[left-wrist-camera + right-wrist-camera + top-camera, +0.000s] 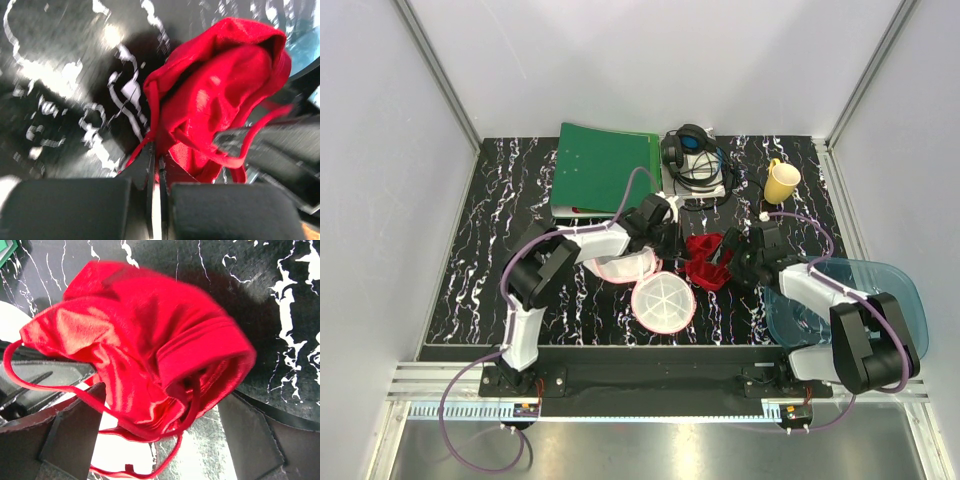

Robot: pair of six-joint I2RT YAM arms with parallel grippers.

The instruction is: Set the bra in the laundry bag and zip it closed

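The left gripper (156, 172) is closed on an edge of the bra (220, 90) near the centre of the tabletop (490, 220). The right gripper (162, 432) is wide open, straddling the bra.

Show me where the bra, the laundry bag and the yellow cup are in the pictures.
bra (135, 330), right wrist view, on the middle of its red fabric.
laundry bag (663, 302), top view, on its round white mesh face.
yellow cup (781, 183), top view, on its side wall.
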